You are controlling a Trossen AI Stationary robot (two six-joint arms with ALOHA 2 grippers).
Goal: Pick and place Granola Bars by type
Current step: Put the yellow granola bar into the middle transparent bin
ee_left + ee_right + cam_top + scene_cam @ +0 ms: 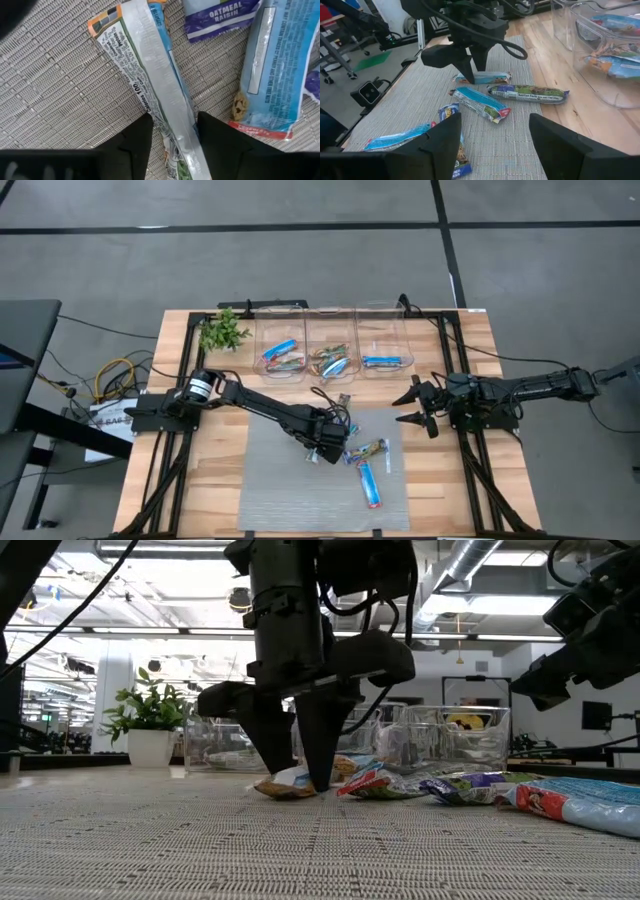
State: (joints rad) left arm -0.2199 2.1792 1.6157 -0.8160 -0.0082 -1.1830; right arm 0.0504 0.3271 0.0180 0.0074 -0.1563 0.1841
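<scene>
On the grey mat [290,490] lies a granola bar [155,85] with a silver-white seam, an orange corner and a blue edge. My left gripper [175,145] points down over its near end, open, with one finger on each long side. The low view shows the fingertips [320,780] down at the mat by that bar [285,785]. Several other bars lie loose beside it: a purple one [220,17], a light blue one [272,65] and a green-printed one [527,92]. My right gripper [415,408] waits open at the table's right side. My left gripper comes from above, pointing down, its fingers lying across the bar and flanking its two long edges [186,125] near one end. The bar fills the gap between them and lies flat on the mat. Whether the fingers touch it I cannot tell.
Three clear bins [332,330] stand in a row at the table's far edge, each with bars inside. A small green plant [222,332] stands left of them. More bars lie on the mat's right part [372,485]. The mat's near left part is bare.
</scene>
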